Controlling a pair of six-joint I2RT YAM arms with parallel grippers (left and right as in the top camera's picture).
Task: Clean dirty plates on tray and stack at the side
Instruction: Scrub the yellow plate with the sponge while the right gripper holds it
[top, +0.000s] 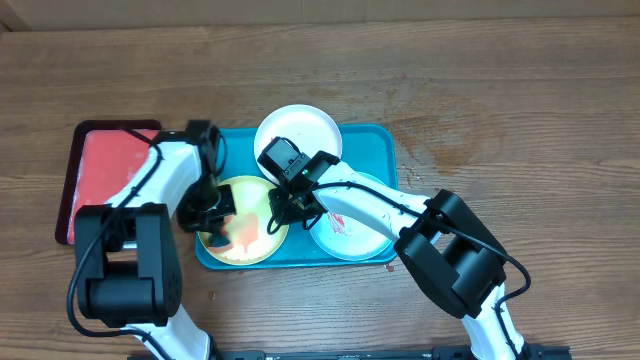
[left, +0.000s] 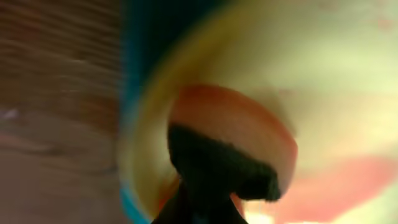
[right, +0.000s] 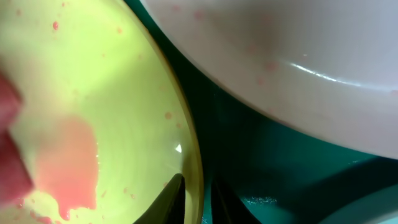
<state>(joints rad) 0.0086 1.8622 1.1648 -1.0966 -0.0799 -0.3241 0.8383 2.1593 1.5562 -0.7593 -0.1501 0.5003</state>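
Note:
The teal tray holds three plates: white at the back, yellow-green front left with a red sauce smear, and mint-teal front right. My left gripper is over the yellow-green plate's left side, shut on a dark sponge that presses on the sauce; that view is blurred. My right gripper has one finger on each side of the yellow-green plate's right rim. The right wrist view shows that plate, the white plate and the tray floor.
A smaller red tray with a dark rim lies just left of the teal tray, under the left arm. Bare wooden table surrounds both trays. A faint stain marks the wood to the right of the tray.

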